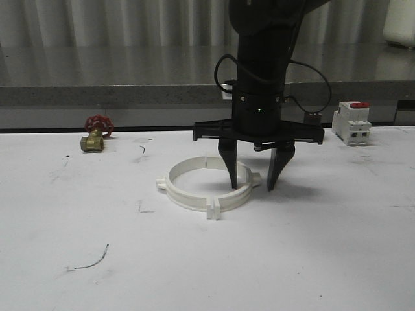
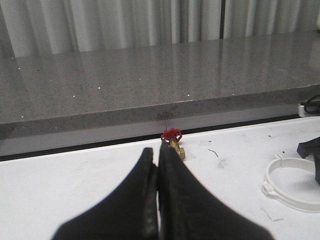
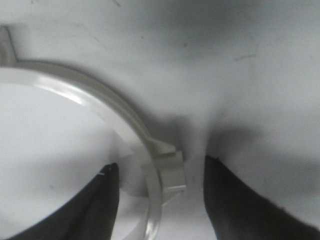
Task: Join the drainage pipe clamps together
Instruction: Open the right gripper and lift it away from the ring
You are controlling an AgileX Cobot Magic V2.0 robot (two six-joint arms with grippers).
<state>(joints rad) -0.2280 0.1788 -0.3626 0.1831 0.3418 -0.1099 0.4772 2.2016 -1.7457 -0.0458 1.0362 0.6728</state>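
The two white drainage pipe clamps lie on the white table as one ring (image 1: 188, 197), with tab seams at the front (image 1: 213, 210) and the back (image 1: 205, 159). My right gripper (image 1: 252, 186) stands open over the ring's right side. One finger is inside the band and the other outside, near the side nub (image 1: 255, 178). In the right wrist view the band (image 3: 107, 107) and its nub (image 3: 170, 172) sit between the spread fingers of that gripper (image 3: 160, 165), touching neither. My left gripper (image 2: 156, 149) is shut and empty, off to the ring's (image 2: 285, 192) left.
A brass valve with a red handwheel (image 1: 96, 133) sits at the back left of the table. A white breaker with a red top (image 1: 351, 123) stands at the back right. A grey counter ledge (image 1: 117, 91) runs behind the table.
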